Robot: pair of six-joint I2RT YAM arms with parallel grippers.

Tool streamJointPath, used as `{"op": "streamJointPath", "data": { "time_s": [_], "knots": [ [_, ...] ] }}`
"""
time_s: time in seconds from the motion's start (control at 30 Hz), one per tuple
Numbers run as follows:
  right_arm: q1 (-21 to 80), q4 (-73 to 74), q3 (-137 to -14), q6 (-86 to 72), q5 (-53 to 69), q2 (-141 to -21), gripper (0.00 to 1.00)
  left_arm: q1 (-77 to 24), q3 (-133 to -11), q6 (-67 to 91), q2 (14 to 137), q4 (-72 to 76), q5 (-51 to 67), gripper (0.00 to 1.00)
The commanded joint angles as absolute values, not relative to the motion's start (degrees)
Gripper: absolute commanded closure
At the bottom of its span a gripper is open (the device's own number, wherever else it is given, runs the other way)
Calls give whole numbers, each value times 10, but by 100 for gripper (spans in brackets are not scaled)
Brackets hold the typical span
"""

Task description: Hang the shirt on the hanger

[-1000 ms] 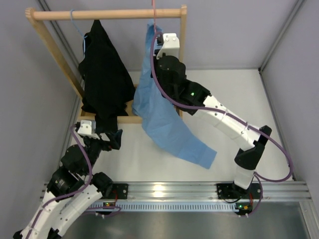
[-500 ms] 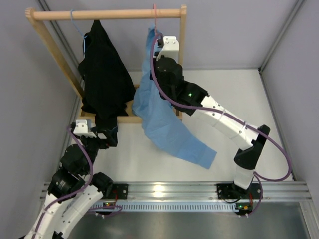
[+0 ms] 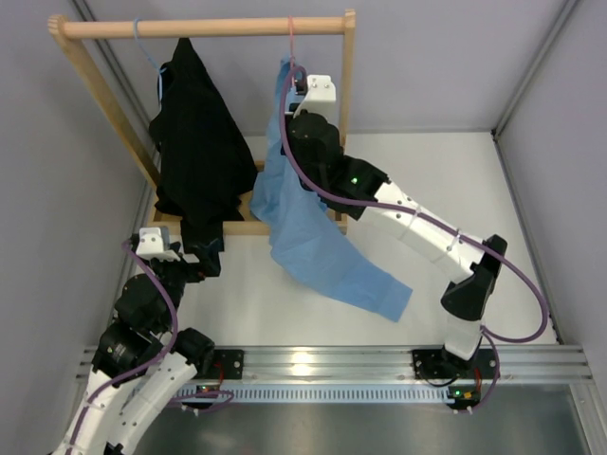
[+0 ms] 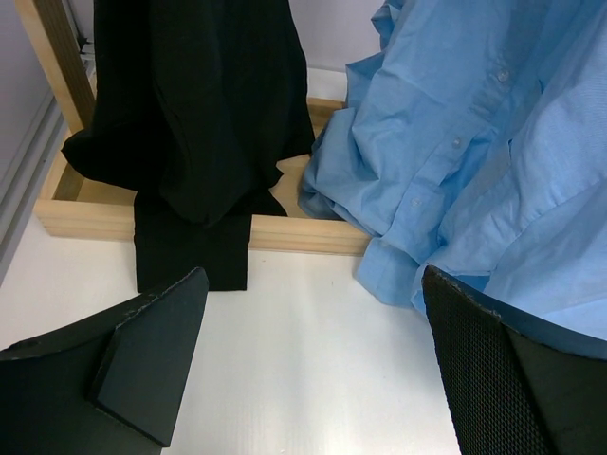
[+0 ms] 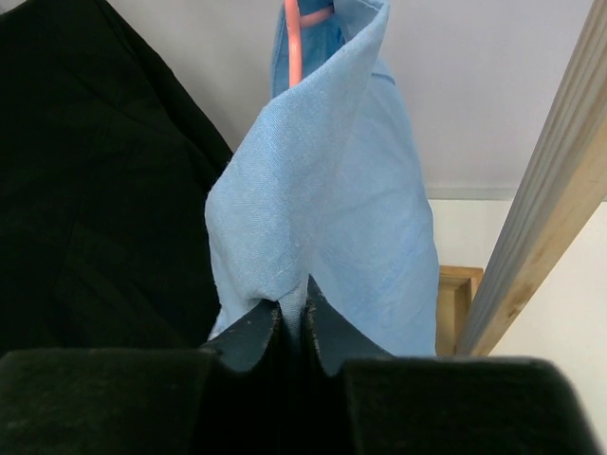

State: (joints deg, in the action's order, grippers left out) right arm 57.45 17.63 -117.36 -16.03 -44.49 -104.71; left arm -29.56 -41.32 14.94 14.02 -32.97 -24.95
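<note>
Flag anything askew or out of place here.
The shirt is not sitting square on the hanger. It hangs bunched from one fold near the hook, pinched by the right gripper. Its lower part spills over the rack's wooden base onto the table.

Hanger (image 5: 295,47): only the pink neck shows above the shirt (image 5: 322,209). Its shoulders are buried in cloth, so I can't tell how they sit. Top view: the tips of my right gripper (image 5: 292,320) are masked by wrist and shirt. Left wrist view: black garment (image 4: 190,114) is cut off at the top.
</note>
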Motion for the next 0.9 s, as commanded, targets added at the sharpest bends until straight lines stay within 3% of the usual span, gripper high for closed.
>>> {"op": "streamJointPath", "data": {
  "time_s": [0.0,0.03,0.1,0.23,0.3,0.5,0.63,0.87],
  "knots": [
    [572,167,-1171,-175,-438,-1042,91,-291,-420,152,142,-308,-259,2],
    [571,167,-1165,-178,-437,-1038,79,-291,-419,153,142,-308,-260,2],
    [572,155,-1151,-178,-433,-1025,77,-290,-420,153,141,-308,-261,2],
    [572,137,-1124,-178,-429,-1002,55,-289,-419,153,141,-308,-265,2],
    [572,137,-1114,-178,-428,-989,51,-286,-419,153,143,-308,-265,2],
    [572,133,-1060,-171,-424,-925,26,-269,-420,156,144,-308,-267,2],
    [572,134,-1013,-146,-410,-864,1,-250,-421,160,146,-308,-276,2],
    [554,175,-907,-108,-346,-726,1,-235,-420,163,149,-308,-290,2]
  ]
}}
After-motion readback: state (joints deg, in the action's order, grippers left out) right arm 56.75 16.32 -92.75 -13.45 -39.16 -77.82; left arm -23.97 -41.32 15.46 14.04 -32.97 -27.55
